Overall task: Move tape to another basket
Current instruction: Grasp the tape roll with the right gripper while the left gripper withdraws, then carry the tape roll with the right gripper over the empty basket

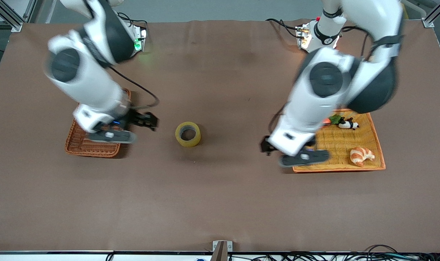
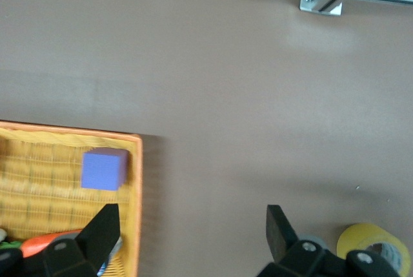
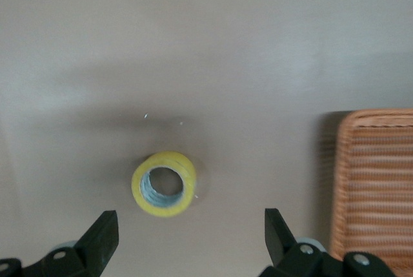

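Around the tape [image 1: 188, 134] we see bare brown table [image 1: 220, 203] on every side, with nothing between it and either basket. Toward the left arm's end of the table lies a wide, flat orange-yellow tray [image 1: 379, 145] — it holds a croissant [image 1: 362, 155], a small black-and-white figure [image 1: 348, 124] with a green piece [image 1: 335, 119] beside it, and, in the left wrist view, a purple cube [image 2: 104, 169] near the tray's rim. Toward the right arm's end sits the darker reddish-brown woven basket [image 1: 78, 143], largely covered in the front view by the right arm.

We find the left gripper [image 2: 192, 228] over the table just beside the tray's edge, its fingers spread wide with nothing between them. The right gripper [image 3: 191, 235] hangs over the table beside the basket, on the side facing the tape; its fingers are likewise spread apart and empty.

The tape lies on the table between the two baskets, well apart from the tray and somewhat closer to the basket. It is a yellowish translucent ring, its wide hole showing a greyish inner core — in the right wrist view the hole faces the camera, and the roll sits clear of both fingers.
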`<action>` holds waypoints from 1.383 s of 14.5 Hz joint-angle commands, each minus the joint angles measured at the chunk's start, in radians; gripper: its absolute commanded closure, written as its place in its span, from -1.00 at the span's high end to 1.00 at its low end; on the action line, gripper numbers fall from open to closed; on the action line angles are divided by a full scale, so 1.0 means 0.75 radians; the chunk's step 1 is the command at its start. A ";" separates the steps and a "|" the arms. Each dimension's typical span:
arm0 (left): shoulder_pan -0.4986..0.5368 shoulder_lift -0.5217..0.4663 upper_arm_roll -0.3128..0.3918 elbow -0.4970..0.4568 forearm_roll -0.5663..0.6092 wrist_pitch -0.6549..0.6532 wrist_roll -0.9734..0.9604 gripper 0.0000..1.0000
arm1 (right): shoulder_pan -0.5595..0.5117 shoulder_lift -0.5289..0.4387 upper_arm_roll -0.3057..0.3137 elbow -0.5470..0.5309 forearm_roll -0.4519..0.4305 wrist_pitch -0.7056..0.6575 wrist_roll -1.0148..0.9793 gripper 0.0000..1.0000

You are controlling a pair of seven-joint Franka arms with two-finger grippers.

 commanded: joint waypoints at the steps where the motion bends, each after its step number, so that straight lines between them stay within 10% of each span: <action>1: 0.134 -0.154 -0.004 -0.135 -0.091 -0.006 0.115 1.00 | 0.050 0.112 0.045 -0.098 -0.081 0.122 0.067 1.00; 7: 0.260 -0.444 0.112 -0.394 -0.224 -0.006 0.419 1.00 | 0.153 0.176 0.045 -0.433 -0.218 0.494 0.083 1.00; 16: 0.202 -0.772 0.325 -0.799 -0.216 0.077 0.600 1.00 | 0.159 0.334 0.045 -0.448 -0.394 0.615 0.232 1.00; 20: 0.200 -0.746 0.325 -0.789 -0.177 0.063 0.594 1.00 | 0.161 0.381 0.045 -0.446 -0.486 0.615 0.236 0.57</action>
